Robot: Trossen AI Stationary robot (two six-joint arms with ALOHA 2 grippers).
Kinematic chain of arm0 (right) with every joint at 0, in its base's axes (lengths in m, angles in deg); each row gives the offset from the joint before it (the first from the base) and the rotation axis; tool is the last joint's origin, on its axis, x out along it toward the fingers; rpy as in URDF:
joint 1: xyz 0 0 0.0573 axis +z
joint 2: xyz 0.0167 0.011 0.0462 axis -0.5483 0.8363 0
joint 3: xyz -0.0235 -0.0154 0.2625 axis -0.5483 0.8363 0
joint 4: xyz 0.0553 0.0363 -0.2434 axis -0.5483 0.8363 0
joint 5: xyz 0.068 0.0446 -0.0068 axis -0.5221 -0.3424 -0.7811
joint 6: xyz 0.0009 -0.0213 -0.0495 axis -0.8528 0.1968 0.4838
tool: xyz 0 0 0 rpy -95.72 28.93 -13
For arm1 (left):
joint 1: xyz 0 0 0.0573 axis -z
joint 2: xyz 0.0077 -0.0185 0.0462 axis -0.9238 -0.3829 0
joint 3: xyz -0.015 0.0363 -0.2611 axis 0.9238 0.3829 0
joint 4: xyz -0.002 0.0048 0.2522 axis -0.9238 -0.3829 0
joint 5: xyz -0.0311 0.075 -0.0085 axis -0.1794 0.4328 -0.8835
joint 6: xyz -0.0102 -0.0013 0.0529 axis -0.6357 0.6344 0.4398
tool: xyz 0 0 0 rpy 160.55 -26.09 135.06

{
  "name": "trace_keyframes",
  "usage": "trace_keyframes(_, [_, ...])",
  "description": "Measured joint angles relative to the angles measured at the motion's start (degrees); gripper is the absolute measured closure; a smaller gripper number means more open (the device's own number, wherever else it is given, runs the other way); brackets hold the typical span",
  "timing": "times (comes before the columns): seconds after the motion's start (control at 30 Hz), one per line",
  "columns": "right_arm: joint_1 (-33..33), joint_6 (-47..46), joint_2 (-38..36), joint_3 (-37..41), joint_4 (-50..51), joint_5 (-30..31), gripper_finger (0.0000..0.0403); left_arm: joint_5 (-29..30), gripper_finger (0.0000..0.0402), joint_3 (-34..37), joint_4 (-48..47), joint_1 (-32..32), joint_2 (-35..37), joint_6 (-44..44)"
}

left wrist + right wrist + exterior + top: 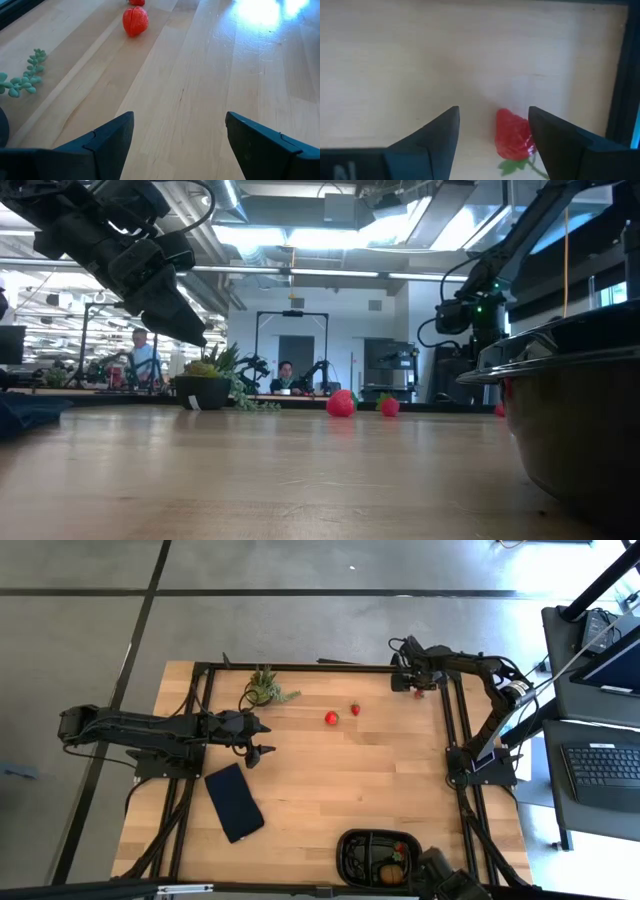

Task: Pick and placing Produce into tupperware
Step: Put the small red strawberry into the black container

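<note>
A red strawberry lies on the wood table near its far right corner. My right gripper hangs over it, pointing down and open, one finger on either side; I see no touch. Two more strawberries lie mid-table toward the far edge. The black tupperware stands at the near edge and holds a brown kiwi and a strawberry. My left gripper waits open above the table's left part, clear of the nearest strawberry.
A spiky green potted plant stands at the far edge beside the left arm. A flat dark navy slab lies at the near left. A black frame rail runs close beside the right gripper. People sit in the room beyond.
</note>
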Motion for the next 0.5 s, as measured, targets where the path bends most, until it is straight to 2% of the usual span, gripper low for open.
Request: trace_keyframes(0.5, [0.54,-0.65,0.02,0.00,4.73,0.15,0.0163,0.00,0.0098,0.00,-0.02,0.00,0.00,-0.07])
